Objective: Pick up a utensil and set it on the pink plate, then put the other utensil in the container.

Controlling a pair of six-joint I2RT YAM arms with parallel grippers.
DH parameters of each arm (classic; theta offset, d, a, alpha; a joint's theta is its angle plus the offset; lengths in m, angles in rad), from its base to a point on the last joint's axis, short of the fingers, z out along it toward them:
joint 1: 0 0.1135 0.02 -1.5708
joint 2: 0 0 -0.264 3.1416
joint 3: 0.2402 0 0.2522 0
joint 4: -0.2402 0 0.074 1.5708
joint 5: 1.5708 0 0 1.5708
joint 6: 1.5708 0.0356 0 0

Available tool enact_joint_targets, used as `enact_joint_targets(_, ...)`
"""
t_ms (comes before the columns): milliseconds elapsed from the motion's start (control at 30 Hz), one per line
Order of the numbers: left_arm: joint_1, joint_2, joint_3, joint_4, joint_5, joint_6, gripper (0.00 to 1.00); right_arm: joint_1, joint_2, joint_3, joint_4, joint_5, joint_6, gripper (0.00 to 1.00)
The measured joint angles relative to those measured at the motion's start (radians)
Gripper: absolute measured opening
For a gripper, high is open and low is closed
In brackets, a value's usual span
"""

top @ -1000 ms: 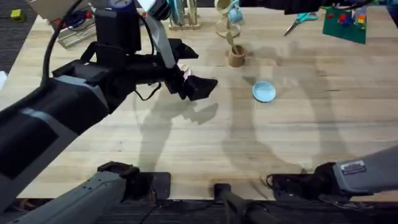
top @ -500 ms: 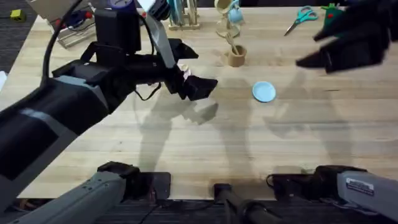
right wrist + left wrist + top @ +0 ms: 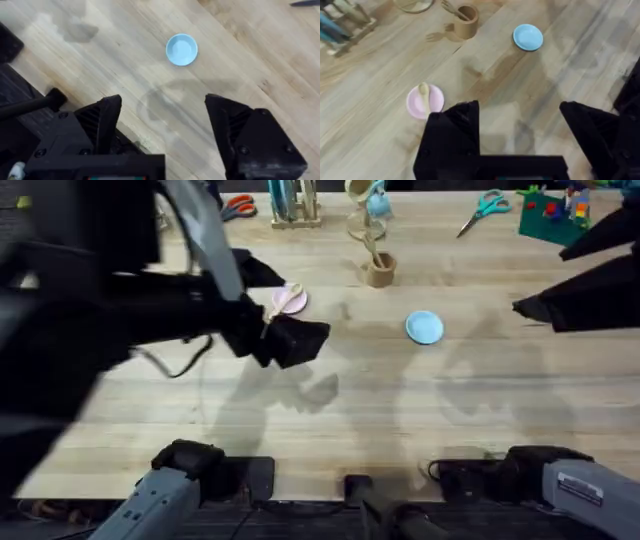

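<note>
Spoon-ended utensil (image 3: 424, 93) lying across pink plate (image 3: 436, 104), mid-tabletop toward far edge; fork (image 3: 451, 7) standing in container (image 3: 466, 22) nr far edge, so both placements judged done; left tool (image 3: 520, 125) & right tool (image 3: 165, 125) spread wide, empty, above tabletop (image 3: 365, 125).

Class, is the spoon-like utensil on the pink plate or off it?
On it: the utensil lies across the pink plate, with no gripper touching it.
</note>
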Motion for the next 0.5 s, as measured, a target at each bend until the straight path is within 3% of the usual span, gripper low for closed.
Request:
enact_joint_targets(233, 0.000, -0.027, 0.246, -0.316, -0.097, 0.000, 0.978, 0.000, -0.004, 0.000, -0.003, 0.010, 0.000, 0.995)
enact_joint_targets(500, 0.000, -0.027, 0.416, -0.470, -0.200, 0.001, 0.979, 0.000, -0.004, 0.000, -0.003, 0.017, 0.000, 0.995)
